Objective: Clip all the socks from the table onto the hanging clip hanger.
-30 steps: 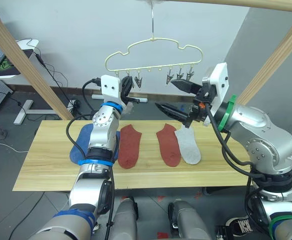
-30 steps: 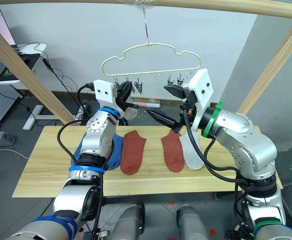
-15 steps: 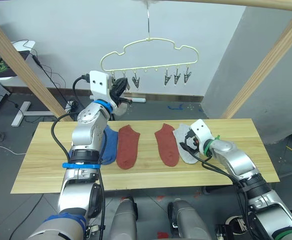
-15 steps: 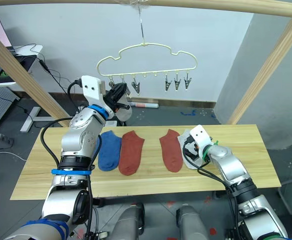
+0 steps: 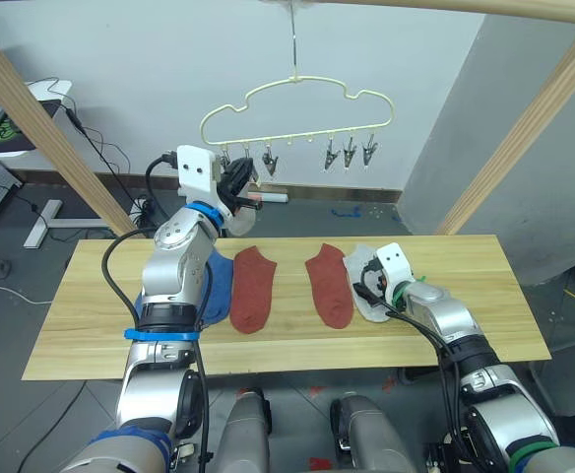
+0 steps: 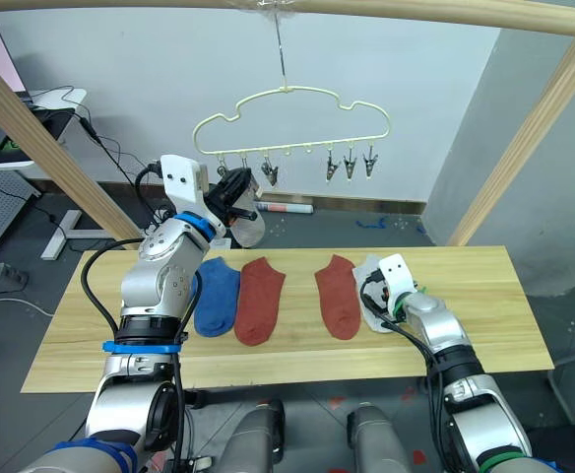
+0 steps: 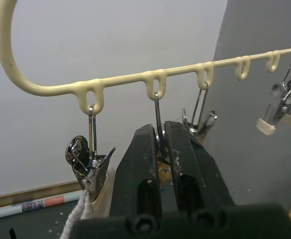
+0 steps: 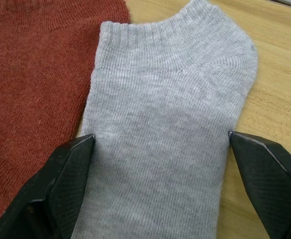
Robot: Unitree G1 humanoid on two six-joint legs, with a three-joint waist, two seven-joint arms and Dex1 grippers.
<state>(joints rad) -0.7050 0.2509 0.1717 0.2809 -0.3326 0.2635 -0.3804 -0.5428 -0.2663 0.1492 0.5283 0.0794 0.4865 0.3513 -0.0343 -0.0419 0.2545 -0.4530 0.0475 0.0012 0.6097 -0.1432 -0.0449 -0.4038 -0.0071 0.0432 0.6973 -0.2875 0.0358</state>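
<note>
While a light grey sock (image 7: 83,217) is already held by the end clip of the clip hanger (image 5: 297,110), four socks are left on the table (image 5: 81,325). The grey sock (image 8: 165,124) there is straddled by the spread-open right gripper (image 8: 160,154), and a neighbouring clip (image 7: 159,135) is pinched by the closed left gripper (image 7: 161,149)

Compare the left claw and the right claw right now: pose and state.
The left claw is raised at the clip hanger, fingers shut on a clip; the right claw is down at the table, fingers spread wide astride the grey sock. Both have black fingers.
</note>
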